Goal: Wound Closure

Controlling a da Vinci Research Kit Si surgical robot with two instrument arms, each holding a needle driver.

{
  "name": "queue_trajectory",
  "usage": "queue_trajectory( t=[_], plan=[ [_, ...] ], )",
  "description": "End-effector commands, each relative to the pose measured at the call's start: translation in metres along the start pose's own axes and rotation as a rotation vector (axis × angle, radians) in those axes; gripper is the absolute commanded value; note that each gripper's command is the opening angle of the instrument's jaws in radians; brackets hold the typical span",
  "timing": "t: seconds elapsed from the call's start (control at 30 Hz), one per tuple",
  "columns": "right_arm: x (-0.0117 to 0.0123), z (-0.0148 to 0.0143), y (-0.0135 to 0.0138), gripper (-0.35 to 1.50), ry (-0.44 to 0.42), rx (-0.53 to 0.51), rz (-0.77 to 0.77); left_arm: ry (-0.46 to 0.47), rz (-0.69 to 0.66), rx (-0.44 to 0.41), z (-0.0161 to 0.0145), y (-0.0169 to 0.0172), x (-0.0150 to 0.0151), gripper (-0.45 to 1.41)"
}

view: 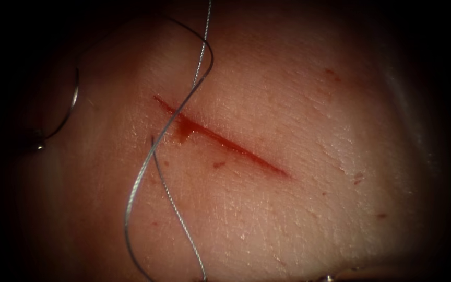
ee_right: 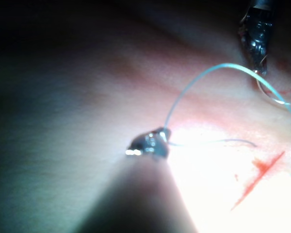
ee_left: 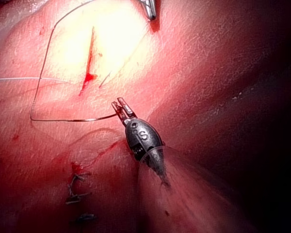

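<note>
The tissue (view: 298,104) is a broad pale mound that falls into shadow at its left and right edges, with plenty of bare surface to the right of the cut (view: 220,138). The cut is a thin red slash, still gaping and unstitched, running from far left to near right. The thread (view: 147,162) snakes across its left end in two long wiry curves, one strand rising out of sight at the far side. From above I can't make out the jaws, but the close views give them. The right wrist view has the right tool (ee_right: 148,144) closed on the thread, which arcs away toward the left tool (ee_right: 259,60). The left wrist view has the left tool (ee_left: 120,108) pinched on one end of the needle (view: 71,102), which lies free of the tissue, well left of the cut near the dark edge. Red fluid (view: 184,128) pools at the cut's left end. The left wrist view also catches a row of older stitches (ee_left: 76,190) on the tissue.
</note>
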Motion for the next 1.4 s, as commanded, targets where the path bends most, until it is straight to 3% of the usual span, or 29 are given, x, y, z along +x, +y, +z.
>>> queue_trajectory(
  t=[0.03,0.1,0.13,0.17,0.37,0.47,0.57,0.77,0.83,0.87,1.03,1.2,1.4],
  plan=[
    [-0.0004,0.0005,-0.0007,-0.35,-0.001,0.002,0.004,0.001,-0.003,-0.004,0.0004,0.0003,-0.0007,-0.45],
    [0.0001,0.0007,-0.0005,0.69,0.013,-0.028,0.030,0.001,-0.003,-0.005,0.0004,0.0002,-0.0006,-0.45],
    [0.0001,0.0007,-0.0005,0.69,0.013,-0.028,0.030,0.001,-0.003,-0.005,0.0004,0.0002,-0.0006,-0.45],
    [0.0007,0.0005,0.0001,1.40,0.054,-0.067,0.065,0.001,-0.004,-0.007,0.0003,0.0000,-0.0005,-0.45],
    [0.0013,-0.0016,0.0025,1.42,0.103,-0.046,0.052,0.008,-0.032,0.010,-0.0011,-0.0023,0.0012,-0.45],
    [0.0009,-0.0018,0.0043,1.32,0.129,-0.025,0.044,0.018,-0.037,0.027,-0.0018,-0.0032,0.0020,-0.45],
    [0.0003,-0.0004,0.0062,1.25,0.121,-0.048,0.038,0.016,-0.032,0.040,-0.0011,-0.0028,0.0015,-0.45],
    [-0.0011,0.0068,0.0111,1.25,0.117,-0.148,0.055,0.031,-0.017,0.016,0.0014,-0.0013,0.0003,-0.45],
    [-0.0011,0.0075,0.0115,1.25,0.117,-0.156,0.056,0.032,-0.017,0.016,0.0014,-0.0013,0.0003,-0.45],
    [-0.0014,0.0099,0.0125,1.25,0.113,-0.178,0.057,0.032,-0.018,0.013,0.0012,-0.0014,0.0004,-0.45],
    [-0.0029,0.0143,0.0128,1.25,0.105,-0.186,0.039,0.032,-0.018,0.011,0.0010,-0.0015,0.0005,-0.45],
    [-0.0043,0.0158,0.0126,1.21,0.080,-0.182,0.025,0.032,-0.018,0.011,0.0010,-0.0015,0.0005,-0.45],
    [-0.0043,0.0166,0.0138,1.13,0.076,-0.191,0.031,0.032,-0.018,0.014,0.0012,-0.0014,0.0004,-0.45]
  ],
)
